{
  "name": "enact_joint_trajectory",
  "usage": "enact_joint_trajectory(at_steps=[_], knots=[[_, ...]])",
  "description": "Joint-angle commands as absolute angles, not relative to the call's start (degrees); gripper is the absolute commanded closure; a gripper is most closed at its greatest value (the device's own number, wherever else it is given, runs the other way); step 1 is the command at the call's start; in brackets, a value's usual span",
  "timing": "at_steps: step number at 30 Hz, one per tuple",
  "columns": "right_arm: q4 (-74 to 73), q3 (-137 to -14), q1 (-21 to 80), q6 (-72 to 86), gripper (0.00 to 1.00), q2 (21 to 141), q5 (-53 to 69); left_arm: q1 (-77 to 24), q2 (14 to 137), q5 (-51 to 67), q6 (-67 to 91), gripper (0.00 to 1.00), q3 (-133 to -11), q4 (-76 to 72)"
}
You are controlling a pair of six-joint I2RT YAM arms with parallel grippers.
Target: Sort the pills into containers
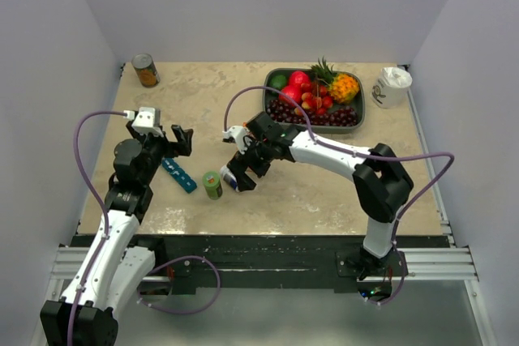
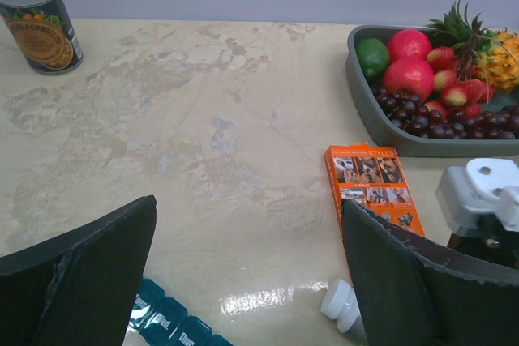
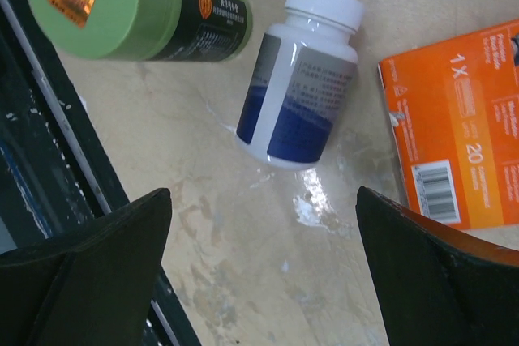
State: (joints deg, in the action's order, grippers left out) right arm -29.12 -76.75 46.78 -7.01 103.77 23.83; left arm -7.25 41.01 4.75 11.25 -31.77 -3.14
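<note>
The strip (image 1: 178, 174) near the tabletop's (image 1: 340, 192) left edge looks light, stiff and slick: pinch across its narrow sides. Left gripper (image 2: 247, 204) and right gripper (image 3: 263, 194) both gape, empty.

Whole thing sits in a little booth: plain pale grey-lilac walls (image 1: 268, 6) at the back and down both sides, evenly lit, no harsh shadows. The table (image 1: 340, 192) has a beige top with a blotchy, marble-ish pattern, glossy enough that the light leaves a bright glare patch (image 2: 268, 297) toward the front. A black strip (image 1: 268, 242) runs along the near edge, with silver metal rails (image 1: 442, 263) just below it and grey floor (image 1: 308, 322) under that.
</note>
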Motion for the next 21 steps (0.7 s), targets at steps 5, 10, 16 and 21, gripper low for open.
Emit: enact_joint_trajectory(at_steps=[5,10,16,21], knots=[[-27.4,-80.1,49.0,-2.8,0.01,106.2,20.0,-7.3,40.7,2.9,10.2,0.0,-33.7,-4.4],[-27.5,-79.4,49.3,-4.0,0.01,106.0,20.1,-7.3,40.6,3.7,10.1,0.0,-33.7,-4.7],[-29.4,-80.8,49.4,-7.3,0.01,106.1,19.5,-7.3,40.9,4.0,10.0,0.01,-33.7,-4.7],[-31.7,-81.6,49.3,-12.3,0.01,105.3,20.0,-7.3,42.3,2.8,11.2,0.0,-33.7,-4.5]])
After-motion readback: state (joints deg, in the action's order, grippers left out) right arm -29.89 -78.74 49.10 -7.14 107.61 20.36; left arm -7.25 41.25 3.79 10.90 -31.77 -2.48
